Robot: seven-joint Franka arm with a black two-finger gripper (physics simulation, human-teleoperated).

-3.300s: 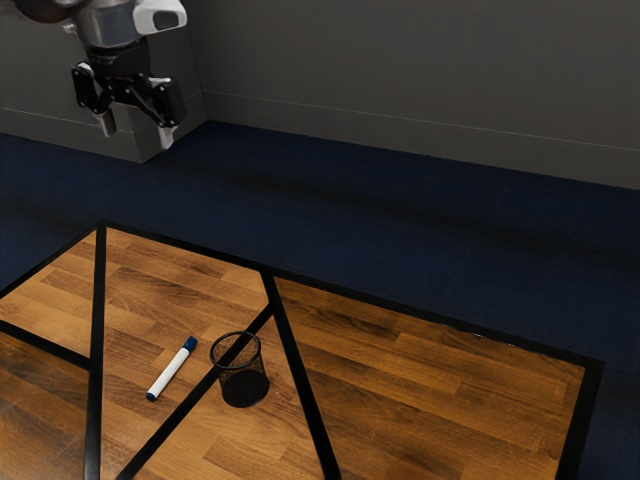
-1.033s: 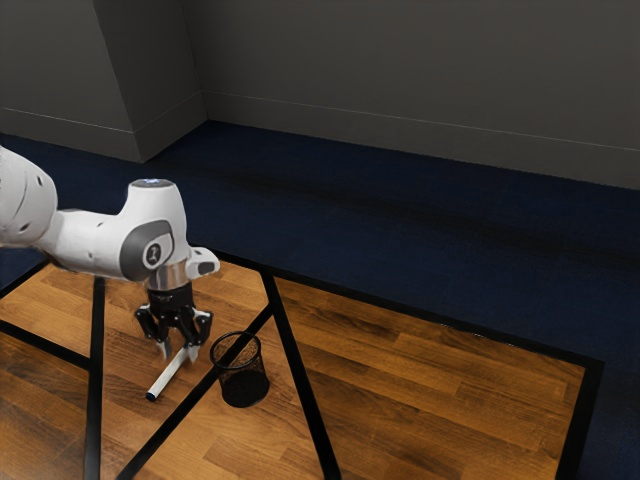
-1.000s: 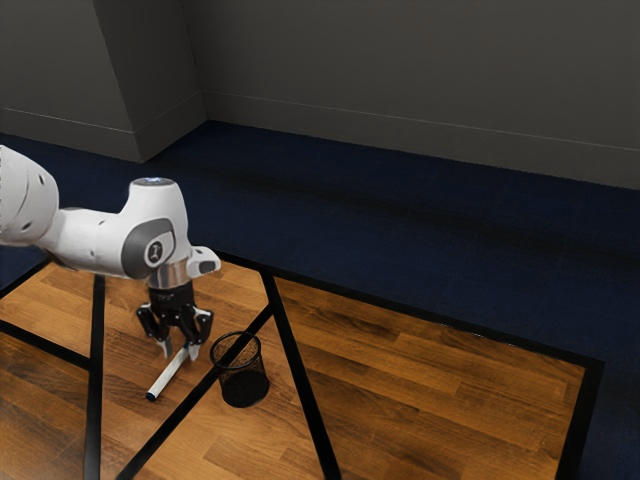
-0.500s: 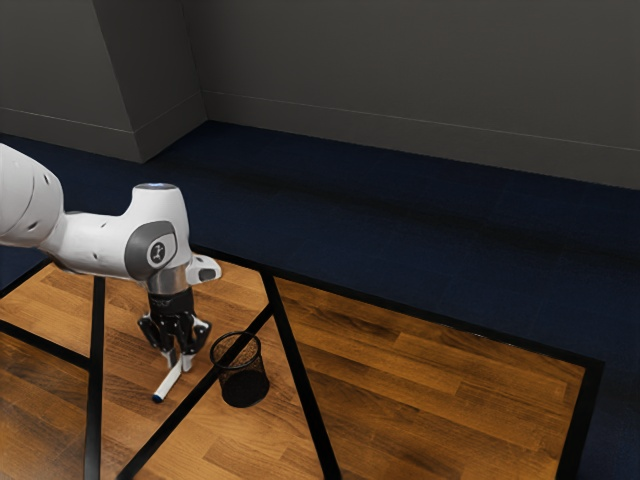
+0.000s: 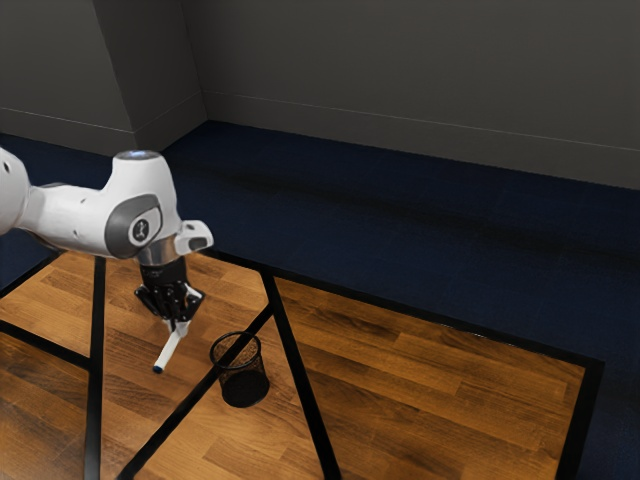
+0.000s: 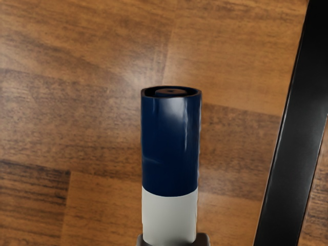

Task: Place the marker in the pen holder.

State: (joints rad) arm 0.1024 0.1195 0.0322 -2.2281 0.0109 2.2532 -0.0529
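My gripper is closed around the white marker, holding it above the table in the exterior view. The marker slants, its dark-tipped end hanging down toward the exterior view's lower left. In the wrist view the marker's blue cap and part of its white barrel stick out from the grip. The black mesh pen holder stands upright on the table, a short way to the exterior view's right of the marker, not touching it.
The wooden table has black strips across it; one black strip runs beside the marker in the wrist view. Dark blue floor and a grey wall lie beyond the table.
My gripper came down to the marker, closed on it, and has now risen with it, slightly toward the exterior view's left. The pen holder has stayed put.
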